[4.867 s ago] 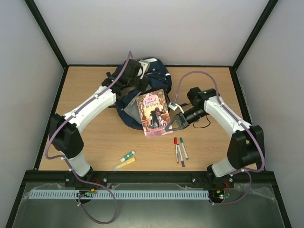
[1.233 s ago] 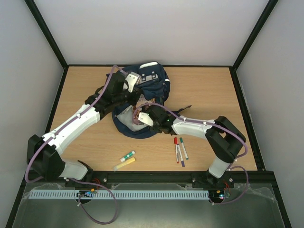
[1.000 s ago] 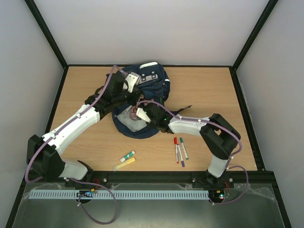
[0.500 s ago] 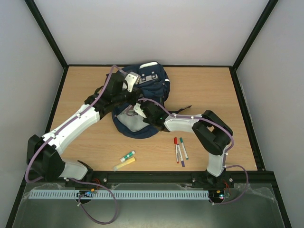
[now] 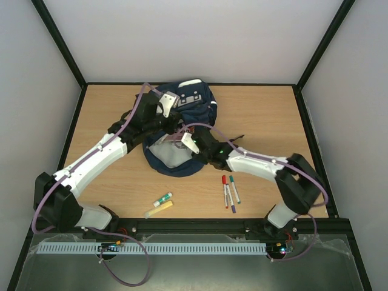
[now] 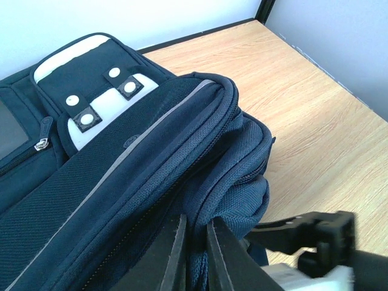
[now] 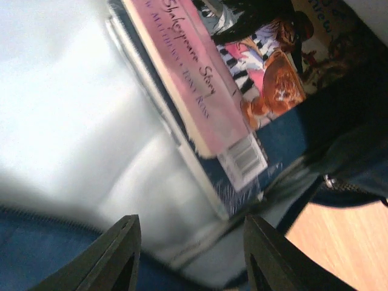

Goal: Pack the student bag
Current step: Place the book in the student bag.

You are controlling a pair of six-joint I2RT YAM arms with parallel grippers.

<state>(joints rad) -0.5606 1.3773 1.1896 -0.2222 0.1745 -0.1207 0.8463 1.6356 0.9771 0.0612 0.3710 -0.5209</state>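
Left wrist view: left gripper clenches the 6 o'clock rim of the limp student bag, likely its best hold; right gripper released.

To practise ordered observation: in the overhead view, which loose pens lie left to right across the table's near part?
Green-and-white pen → red-capped marker → green-capped marker. The yellow pen and purple-capped marker overlap these sideways, so they are left out.

Top camera looks down from six o'clock toward twelve, well back; both wrist cameras crowd the student bag, shared by all.
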